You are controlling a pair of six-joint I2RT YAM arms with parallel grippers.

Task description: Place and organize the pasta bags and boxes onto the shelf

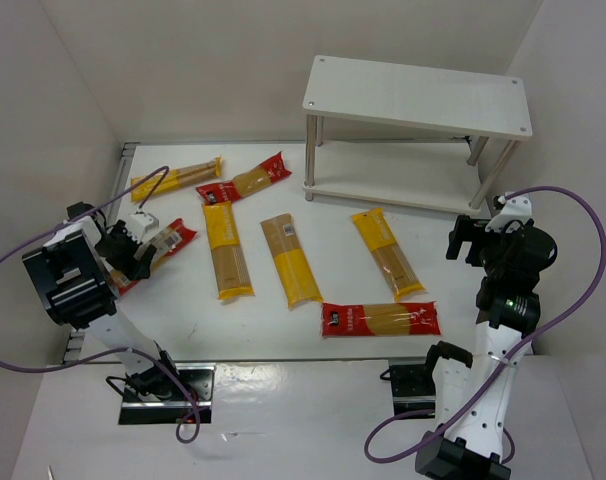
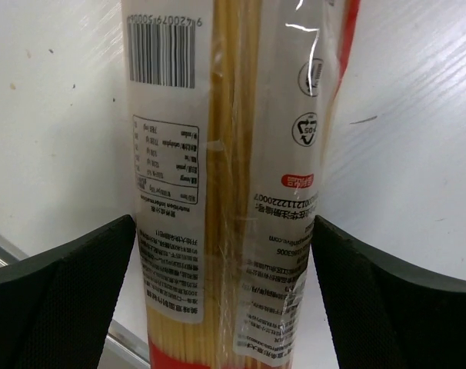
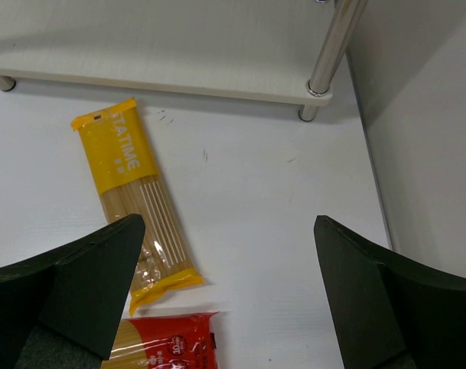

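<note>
Far to the left of the shelf (image 1: 415, 92), the left gripper (image 2: 224, 238) hangs with its fingers spread wide on either side of a red spaghetti packet (image 2: 233, 192) lying on the table (image 1: 313, 345). Whether they touch it I cannot tell. Just in front of the shelf's right legs, the right gripper (image 3: 227, 221) is spread too, holding nothing. A yellow packet (image 1: 387, 253) lies flat just in front of the shelf, with five others further left of it.
</note>
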